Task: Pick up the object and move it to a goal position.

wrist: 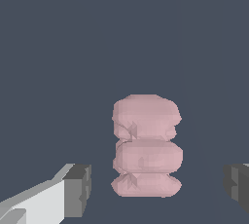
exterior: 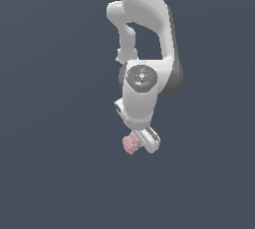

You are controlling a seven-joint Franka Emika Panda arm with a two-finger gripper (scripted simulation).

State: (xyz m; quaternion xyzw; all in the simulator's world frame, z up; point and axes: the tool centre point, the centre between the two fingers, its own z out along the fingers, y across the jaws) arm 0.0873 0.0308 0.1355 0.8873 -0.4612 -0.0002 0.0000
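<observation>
The object is a small pale-pink clump of rounded lobes lying on the dark grey floor. In the exterior view it peeks out just to the left of the white arm's hand. My gripper hangs directly over it. In the wrist view the object looks like three stacked lobes, standing between the two dark finger pads. My gripper is open, with a clear gap between the object and each pad. Nothing touches the object.
The white arm reaches down from the top of the exterior view. A plain dark grey floor fills all the surroundings, and no goal marker shows.
</observation>
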